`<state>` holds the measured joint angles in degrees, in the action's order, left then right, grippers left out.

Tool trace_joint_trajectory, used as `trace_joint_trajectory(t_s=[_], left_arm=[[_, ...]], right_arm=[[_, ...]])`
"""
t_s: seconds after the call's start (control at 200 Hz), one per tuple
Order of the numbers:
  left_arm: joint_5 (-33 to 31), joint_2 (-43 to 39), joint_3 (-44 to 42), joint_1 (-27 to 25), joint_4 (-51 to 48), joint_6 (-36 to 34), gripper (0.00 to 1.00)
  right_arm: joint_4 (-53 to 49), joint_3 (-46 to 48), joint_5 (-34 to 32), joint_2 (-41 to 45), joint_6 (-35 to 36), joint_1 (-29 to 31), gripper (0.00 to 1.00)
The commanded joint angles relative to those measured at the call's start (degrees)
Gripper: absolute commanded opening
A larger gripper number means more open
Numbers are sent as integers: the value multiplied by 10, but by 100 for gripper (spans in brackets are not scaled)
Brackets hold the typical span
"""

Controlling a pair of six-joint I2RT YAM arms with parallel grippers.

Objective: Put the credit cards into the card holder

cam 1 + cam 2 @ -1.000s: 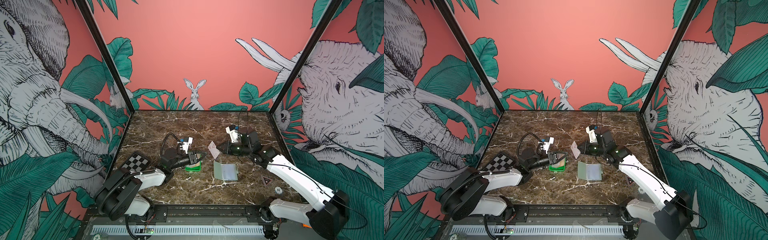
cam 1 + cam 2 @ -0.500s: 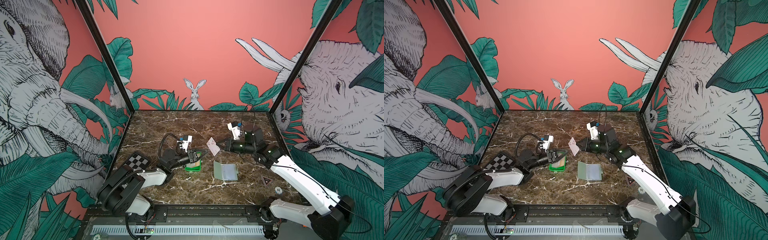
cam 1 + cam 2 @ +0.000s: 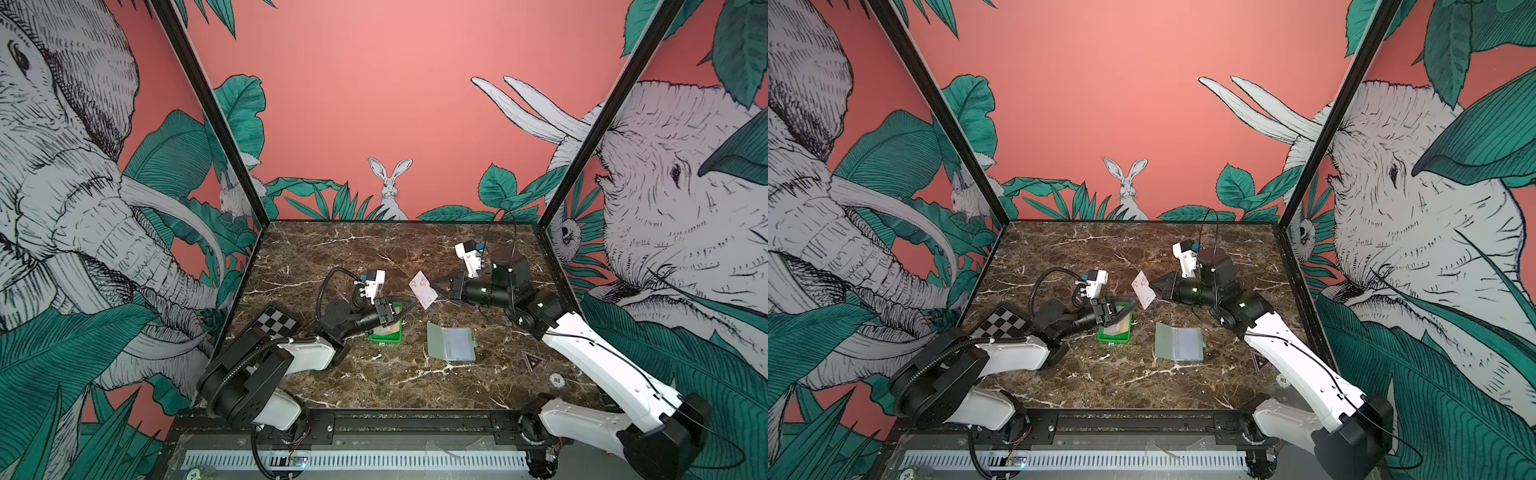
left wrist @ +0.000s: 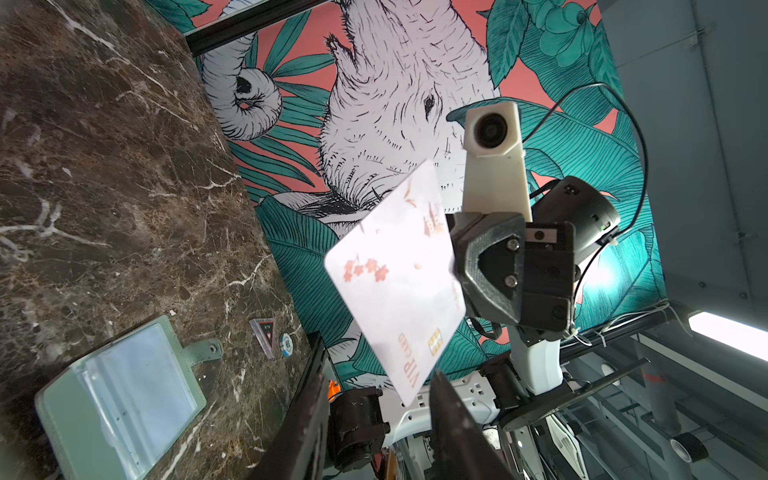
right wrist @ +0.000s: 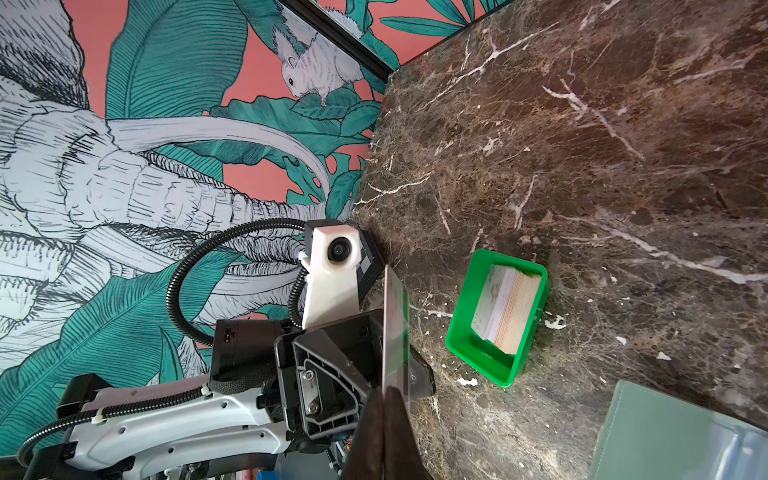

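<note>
In a top view the green tray [image 3: 385, 337] sits left of centre on the bench [image 3: 374, 257]. The right wrist view shows the stack of credit cards [image 5: 505, 309] inside it. The left pincer [image 3: 408, 307] hangs well above the tray, at its 1 o'clock, jaws parted and empty. Just beyond its tips, at 2 o'clock, one card [image 3: 423, 289] is held clear of the bench and tilted, with its printed face toward the left wrist camera. The right pincer [image 3: 435, 291] is clamped on that card's edge from 3 o'clock. The card holder [image 3: 451, 341] lies open and flat at about 5 o'clock from the card, clear sleeves upward, snap tab toward 3 o'clock, apart from both pincers.

The step in hand looks like passing a single card from the right pincer to the left one. No card shows in the sleeves, so the task seems barely begun. Next, the left pincer would need to close on the card and take it from the right one. I cannot tell which side the sleeve mouths open on. The freed right pincer may have to pin the holder down.
</note>
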<state>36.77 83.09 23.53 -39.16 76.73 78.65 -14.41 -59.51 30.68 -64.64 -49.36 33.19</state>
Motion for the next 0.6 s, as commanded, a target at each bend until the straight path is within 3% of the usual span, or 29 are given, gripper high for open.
trace_joint_trajectory(t_s=[0.0, 0.595], left_arm=[[-2, -5, 14, -3, 36, 13, 41], [-9, -17, 33, -6, 36, 29, 38]], right_arm=[[36, 4, 11, 7, -7, -2, 0], [68, 30, 19, 7, -27, -2, 0]])
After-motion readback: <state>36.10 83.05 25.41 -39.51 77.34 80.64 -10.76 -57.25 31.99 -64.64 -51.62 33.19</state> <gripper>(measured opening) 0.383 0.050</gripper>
